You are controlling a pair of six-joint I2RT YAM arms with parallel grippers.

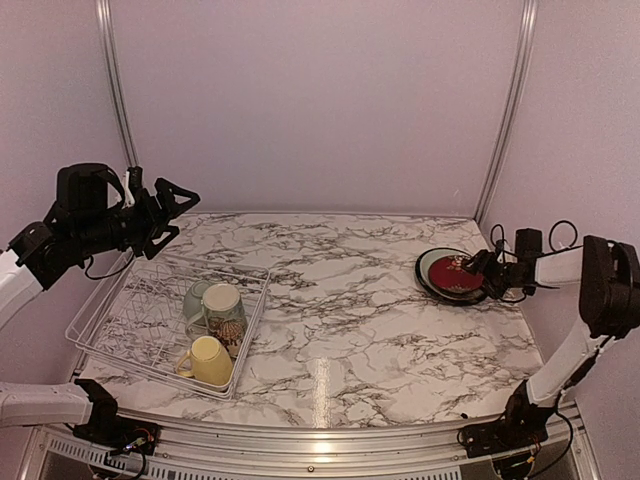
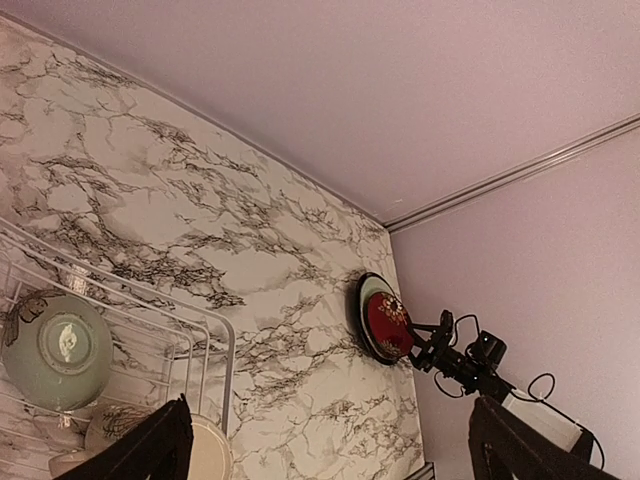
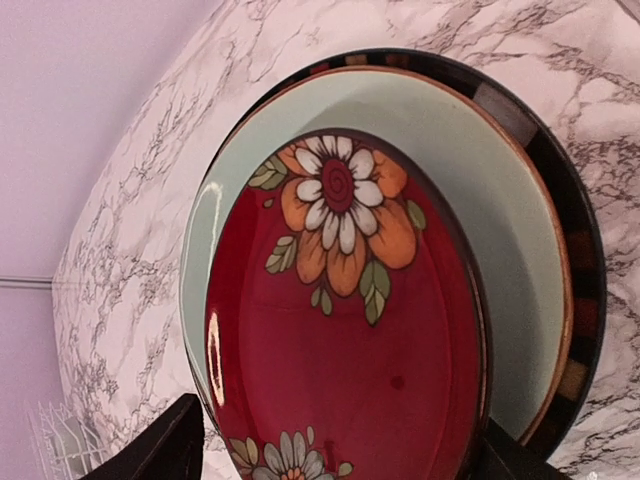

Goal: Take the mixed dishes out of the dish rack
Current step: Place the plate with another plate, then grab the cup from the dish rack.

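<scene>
Top external view: at the near left corner of the worktop [image 1: 350,300] sits the dish rack [image 1: 130,312]. The pale yellow mug [image 1: 208,360] is in the rack's near right corner. Just behind it is the cream floral mug [image 1: 226,315], close against the small pale green bowl [image 1: 196,298]. Farther back, by the worktop's right edge, three plates are stacked. The black-rimmed plate [image 3: 585,270] is lowest, the pale green plate [image 3: 500,260] lies on it, and the dark red patterned plate [image 3: 340,370] is on top. The right gripper [image 1: 468,268] is low at this stack with its fingers spread wide on either side of the red plate; contact cannot be told. Farthest, the left gripper [image 1: 183,215] hangs above the rack's far left end, spread wide and holding nothing.
</scene>
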